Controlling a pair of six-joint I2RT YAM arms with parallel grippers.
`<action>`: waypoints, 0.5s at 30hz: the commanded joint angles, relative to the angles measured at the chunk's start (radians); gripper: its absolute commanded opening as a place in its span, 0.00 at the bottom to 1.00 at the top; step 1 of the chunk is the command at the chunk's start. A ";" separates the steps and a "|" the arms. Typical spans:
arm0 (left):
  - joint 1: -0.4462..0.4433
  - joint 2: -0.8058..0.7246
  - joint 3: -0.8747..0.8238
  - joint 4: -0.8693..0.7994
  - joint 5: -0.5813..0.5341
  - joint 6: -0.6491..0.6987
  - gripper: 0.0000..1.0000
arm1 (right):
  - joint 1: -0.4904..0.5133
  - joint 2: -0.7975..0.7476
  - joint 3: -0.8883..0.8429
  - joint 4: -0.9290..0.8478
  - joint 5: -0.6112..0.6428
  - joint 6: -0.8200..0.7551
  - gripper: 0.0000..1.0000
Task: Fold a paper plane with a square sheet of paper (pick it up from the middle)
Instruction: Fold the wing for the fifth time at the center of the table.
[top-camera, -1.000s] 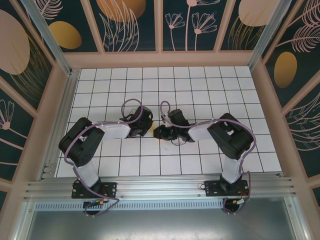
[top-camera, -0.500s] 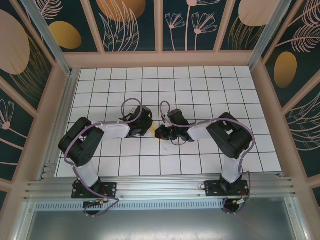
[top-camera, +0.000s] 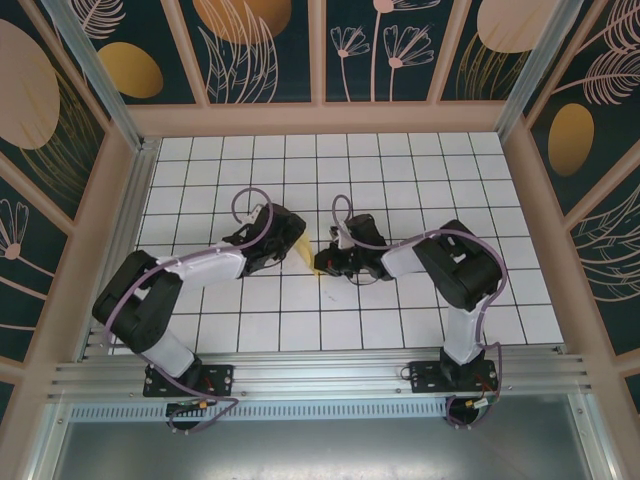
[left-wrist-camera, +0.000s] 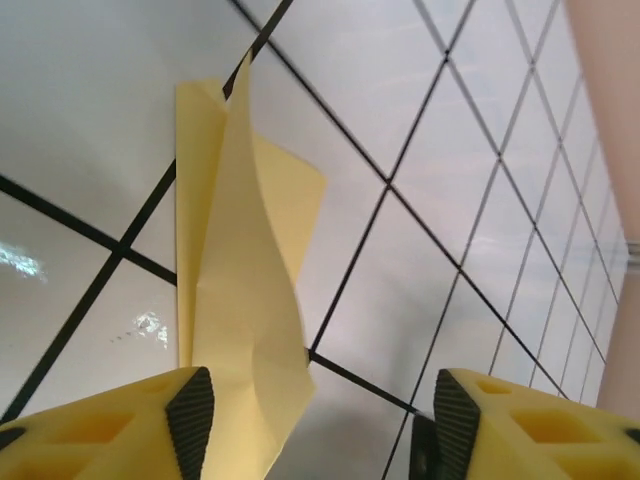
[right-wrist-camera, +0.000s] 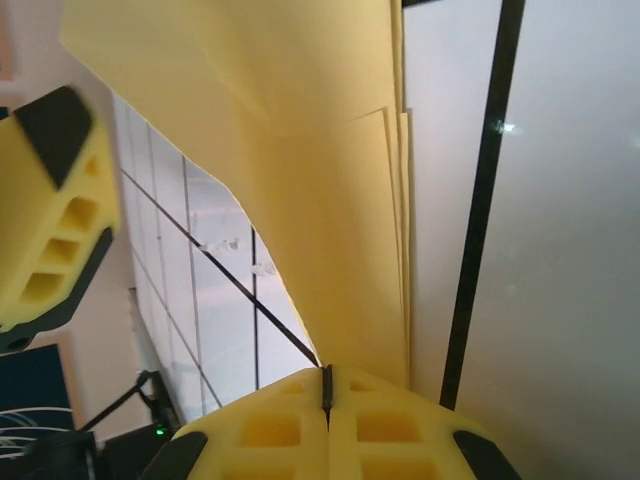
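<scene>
Middle of the tiled table, and my left gripper and my right gripper are nose to nose, left one on the left, with the folded paper between them. At my left wrist, the paper stands up off the tiles straight ahead, its near end inside the gap of my spread fingers, just beside the left-hand pad and well apart from the other. Over on my right wrist, the paper's near edge sits pinched between my two pressed-together fingers and runs ahead and leftward, a table line just to its right.
</scene>
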 joint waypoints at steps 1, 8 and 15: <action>0.014 -0.062 -0.086 0.070 -0.029 0.082 0.65 | -0.017 0.020 -0.012 0.099 -0.100 0.079 0.00; 0.016 -0.086 -0.175 0.161 0.028 0.179 0.58 | -0.043 0.061 -0.008 0.101 -0.142 0.141 0.00; 0.020 -0.007 -0.169 0.257 0.073 0.250 0.38 | -0.061 0.092 -0.016 0.113 -0.157 0.187 0.00</action>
